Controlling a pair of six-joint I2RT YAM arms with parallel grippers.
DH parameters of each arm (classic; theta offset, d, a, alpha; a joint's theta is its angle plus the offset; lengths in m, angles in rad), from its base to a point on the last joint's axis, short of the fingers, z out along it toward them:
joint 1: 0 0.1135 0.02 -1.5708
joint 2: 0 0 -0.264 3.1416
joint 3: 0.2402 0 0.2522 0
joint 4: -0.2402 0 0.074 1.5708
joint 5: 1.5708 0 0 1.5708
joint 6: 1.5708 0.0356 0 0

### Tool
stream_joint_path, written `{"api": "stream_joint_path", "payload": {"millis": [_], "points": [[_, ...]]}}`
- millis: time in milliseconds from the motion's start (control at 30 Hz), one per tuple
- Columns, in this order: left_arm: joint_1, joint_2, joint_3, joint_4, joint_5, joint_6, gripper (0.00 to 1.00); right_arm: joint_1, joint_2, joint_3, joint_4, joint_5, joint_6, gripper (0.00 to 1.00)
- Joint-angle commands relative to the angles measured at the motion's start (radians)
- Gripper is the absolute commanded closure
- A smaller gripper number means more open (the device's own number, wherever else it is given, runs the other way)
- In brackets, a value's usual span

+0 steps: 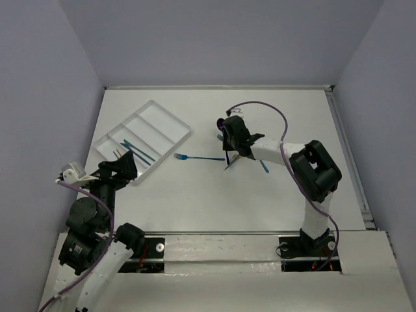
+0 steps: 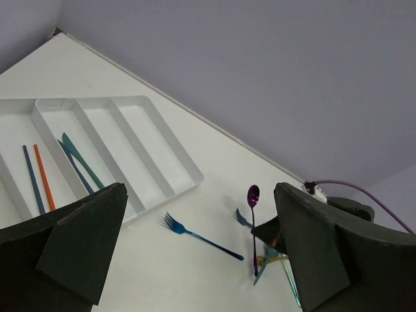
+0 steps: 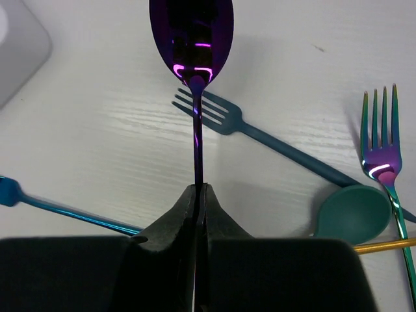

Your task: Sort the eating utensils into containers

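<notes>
My right gripper (image 3: 198, 188) is shut on the handle of a purple spoon (image 3: 192, 39) and holds it above the table, bowl pointing away. Under it lie a dark teal fork (image 3: 260, 130), a teal spoon (image 3: 354, 214), an iridescent fork (image 3: 383, 149) and an orange-brown handle (image 3: 383, 246). A blue fork (image 1: 198, 158) lies alone between this pile and the white tray (image 1: 172, 123). The tray holds a navy and an orange utensil (image 2: 44, 175) in one compartment and a teal knife (image 2: 81, 159) with a navy one beside it. My left gripper (image 1: 119, 168) is open and empty near the tray's near end.
Grey walls close the table at the back and both sides. A raised rail (image 1: 348, 162) runs along the right edge. A purple cable (image 1: 273, 110) loops over the right arm. A pale rounded corner (image 3: 19, 45) shows at the top left of the right wrist view.
</notes>
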Motion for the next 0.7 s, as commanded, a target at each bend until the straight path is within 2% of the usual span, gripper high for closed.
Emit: {"api": "stream_joint_path", "payload": {"millis": [0, 167, 400, 667], "points": [[-0.001, 0.01, -0.005, 0.044, 0.006, 0.017, 0.01, 0.0, -0.073, -0.016, 0.207, -0.037, -0.013, 1.0], [-0.001, 0.006, -0.005, 0.043, 0.005, 0.017, 0.01, 0.0, -0.073, 0.007, 0.216, -0.07, -0.013, 1.0], [-0.001, 0.003, -0.005, 0.044, 0.003, 0.017, 0.01, 0.0, -0.046, 0.062, 0.267, -0.216, 0.005, 1.0], [-0.001, 0.003, -0.008, 0.052, 0.014, 0.023, 0.01, 0.123, 0.17, 0.43, 0.209, -0.362, -0.122, 1.0]]}}
